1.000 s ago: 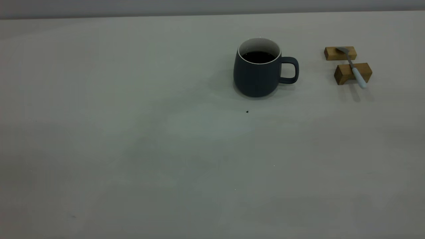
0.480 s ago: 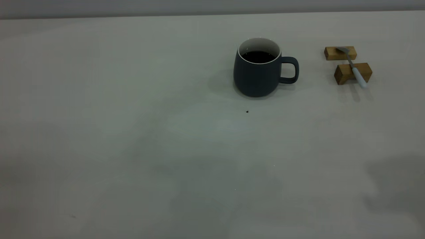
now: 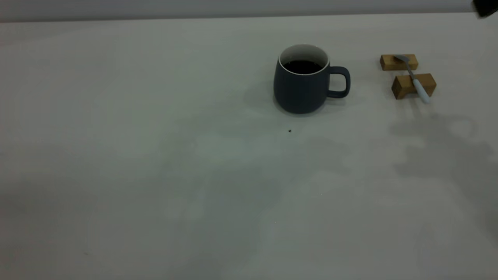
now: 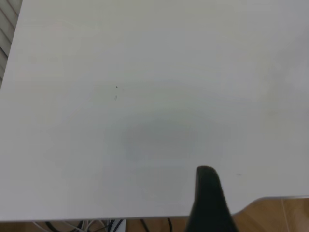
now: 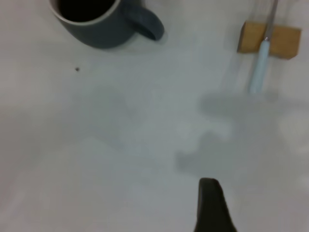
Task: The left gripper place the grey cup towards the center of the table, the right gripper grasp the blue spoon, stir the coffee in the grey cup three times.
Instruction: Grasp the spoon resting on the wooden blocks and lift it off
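The grey cup (image 3: pixel 301 89) stands upright on the table (image 3: pixel 155 155), right of centre at the back, its handle towards the spoon. The coffee (image 3: pixel 302 67) lies dark inside it. The blue spoon (image 3: pixel 415 79) rests across two wooden blocks, pale handle nearer me. The right wrist view shows the cup (image 5: pixel 104 26), the spoon (image 5: pixel 259 67) and a dark part of my right gripper (image 5: pixel 211 208), well short of both. In the left wrist view a dark part of my left gripper (image 4: pixel 207 200) hangs over bare table (image 4: pixel 145 96) near its edge, holding nothing.
Two small wooden blocks (image 3: pixel 398 62) (image 3: pixel 404 86) carry the spoon at the back right. A black piece of an arm (image 3: pixel 485 7) shows in the exterior view's top right corner. A tiny dark speck (image 3: pixel 290 131) lies in front of the cup.
Arm shadows have spread over the near middle and the right of the table, reaching close to the spoon. A black arm piece has entered the top right corner. Cup and spoon have not moved.
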Robot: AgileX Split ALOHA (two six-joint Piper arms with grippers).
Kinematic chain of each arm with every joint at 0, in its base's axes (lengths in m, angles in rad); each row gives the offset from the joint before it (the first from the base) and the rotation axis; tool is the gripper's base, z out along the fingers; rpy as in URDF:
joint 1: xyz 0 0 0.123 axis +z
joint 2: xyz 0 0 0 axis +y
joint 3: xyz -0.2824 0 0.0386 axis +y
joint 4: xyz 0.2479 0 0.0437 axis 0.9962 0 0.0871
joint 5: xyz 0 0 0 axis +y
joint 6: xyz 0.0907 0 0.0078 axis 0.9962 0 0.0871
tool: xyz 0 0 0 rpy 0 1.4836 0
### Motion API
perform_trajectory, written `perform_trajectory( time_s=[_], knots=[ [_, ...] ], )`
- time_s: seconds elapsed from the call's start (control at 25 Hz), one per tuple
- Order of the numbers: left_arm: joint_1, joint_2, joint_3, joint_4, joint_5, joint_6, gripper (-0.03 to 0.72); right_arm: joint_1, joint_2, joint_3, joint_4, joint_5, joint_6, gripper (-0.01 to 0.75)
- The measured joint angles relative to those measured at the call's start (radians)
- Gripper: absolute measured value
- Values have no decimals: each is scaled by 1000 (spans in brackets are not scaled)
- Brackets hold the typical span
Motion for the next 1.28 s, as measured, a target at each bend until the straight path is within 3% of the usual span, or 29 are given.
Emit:
perform_trajectory(
  time_s=[0.36,0.8,1.28],
  knots=[
    [0,0,0,0,0,0,585,0,378,-221,-30,-1,55,587],
    [0,0,0,0,0,0,585,0,712,-564,-156,122,193,595],
    [0,0,0,0,0,0,585,0,830,-620,-171,89,232,593]
  ],
)
